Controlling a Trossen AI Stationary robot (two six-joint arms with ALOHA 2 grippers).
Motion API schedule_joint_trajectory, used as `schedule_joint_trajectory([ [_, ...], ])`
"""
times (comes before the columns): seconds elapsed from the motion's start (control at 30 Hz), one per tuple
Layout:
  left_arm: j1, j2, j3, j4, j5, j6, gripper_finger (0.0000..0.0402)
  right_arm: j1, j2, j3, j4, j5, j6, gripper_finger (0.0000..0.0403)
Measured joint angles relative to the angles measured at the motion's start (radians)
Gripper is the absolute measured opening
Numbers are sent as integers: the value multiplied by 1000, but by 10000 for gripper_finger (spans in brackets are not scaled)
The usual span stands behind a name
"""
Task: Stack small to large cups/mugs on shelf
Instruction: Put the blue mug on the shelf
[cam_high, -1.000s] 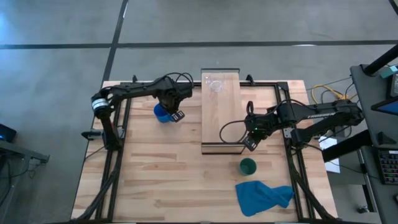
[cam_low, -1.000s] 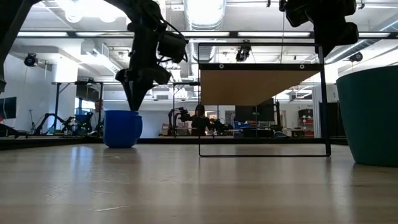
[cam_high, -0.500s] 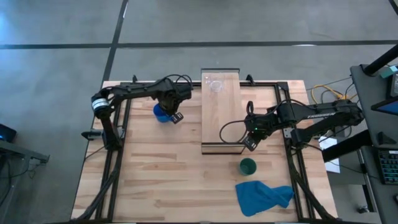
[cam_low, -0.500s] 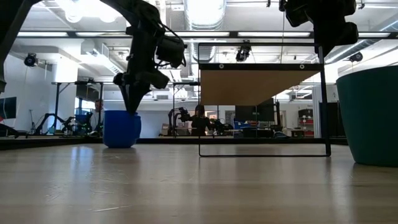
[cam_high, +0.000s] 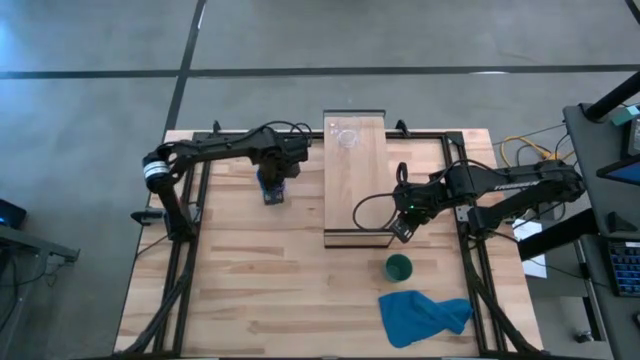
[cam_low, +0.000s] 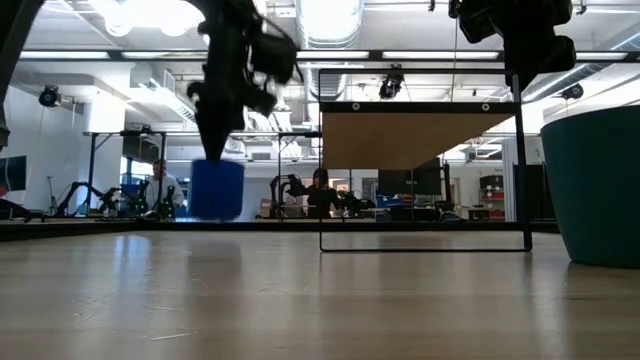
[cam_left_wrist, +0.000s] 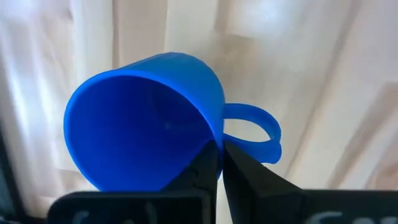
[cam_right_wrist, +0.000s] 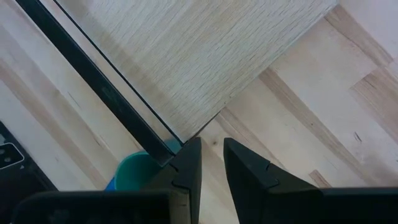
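Observation:
The bright blue mug (cam_left_wrist: 143, 118) hangs under my left gripper (cam_left_wrist: 221, 149) just above the table, left of the shelf; from above the left gripper (cam_high: 272, 188) covers most of it. The tiny clear cup (cam_high: 346, 135) stands on the far end of the shelf (cam_high: 355, 190), a light-wood board raised on a dark frame. The dark green cup (cam_high: 399, 267) stands on the table in front of the shelf's near right corner. My right gripper (cam_right_wrist: 212, 146) hovers over that corner, fingers almost together and holding nothing. My left gripper pinches the mug's wall at the rim (cam_left_wrist: 214, 138), right beside the handle (cam_left_wrist: 258, 127), one finger inside the mug and one outside. The fingers come from above, pointing down. The mug (cam_low: 216, 188) hangs roughly upright below them, lifted clear of the table.
A crumpled blue cloth (cam_high: 425, 315) lies near the table's near right corner, just on the near side of the green cup (cam_low: 595, 185). The shelf's dark frame (cam_low: 522, 170) stands up from the tabletop. Bare wood spreads across the table's left and near parts.
My left gripper, shut on the mug's rim, has risen a little and twisted about its own length. The blue mug has come off the table and now hangs clear of it.

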Motion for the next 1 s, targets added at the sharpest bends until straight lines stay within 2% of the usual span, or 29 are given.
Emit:
schedule_joint_trajectory([
  [0.13,-49,-74,74,-42,-1,127,0,0,0,0,0,34,0,63],
  [0.4,-180,-205,252,-35,-1,589,0,-2,0,0,4,70,-1,63],
  [0.6,-200,-188,383,84,-7,721,0,-2,0,0,9,144,-2,63],
  [0.73,-192,-116,434,146,-11,725,0,-2,-1,0,30,275,12,63],
  [0.87,-191,-20,463,137,-20,724,0,-9,-4,0,46,492,102,63],
  [1.0,-192,67,495,141,-96,722,0,-34,-15,1,70,629,172,63],
])
